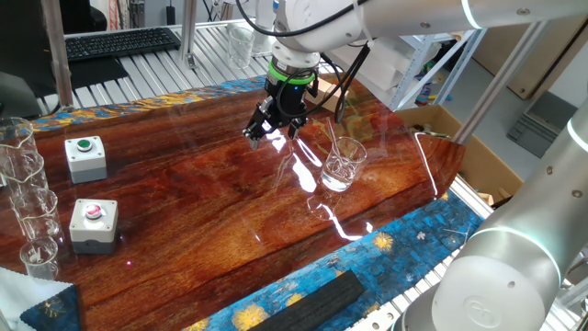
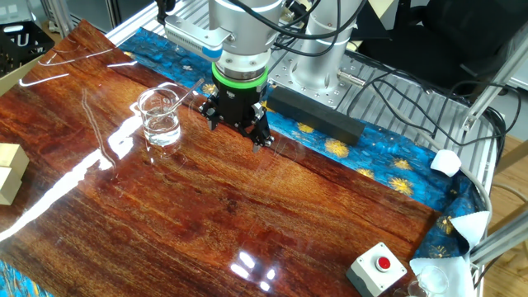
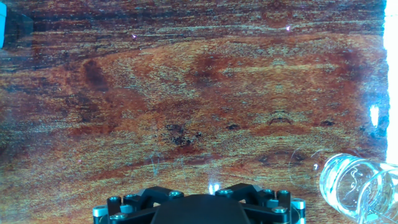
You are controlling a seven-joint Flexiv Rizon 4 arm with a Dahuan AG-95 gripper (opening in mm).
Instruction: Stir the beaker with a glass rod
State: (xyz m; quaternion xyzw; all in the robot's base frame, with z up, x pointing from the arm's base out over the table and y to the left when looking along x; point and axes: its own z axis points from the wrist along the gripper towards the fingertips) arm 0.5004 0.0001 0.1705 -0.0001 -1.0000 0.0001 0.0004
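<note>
White arm [image 2: 239,33], green wrist ring [image 2: 239,80], black cables [image 2: 318,21].

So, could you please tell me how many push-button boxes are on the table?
2 in one fixed view: a green-button box near the left edge and a red-button box in front of it. The other fixed view shows only the red one.

We're in a robotics lab: a glossy wooden desk [image 1: 184,202] on aluminium framing [image 1: 197,32], push-button boxes [image 1: 85,157] near its edge, glass flasks [image 1: 23,198] lined along one end, keyboard [image 1: 119,42] behind, cables [image 2: 429,78] trailing.
</note>
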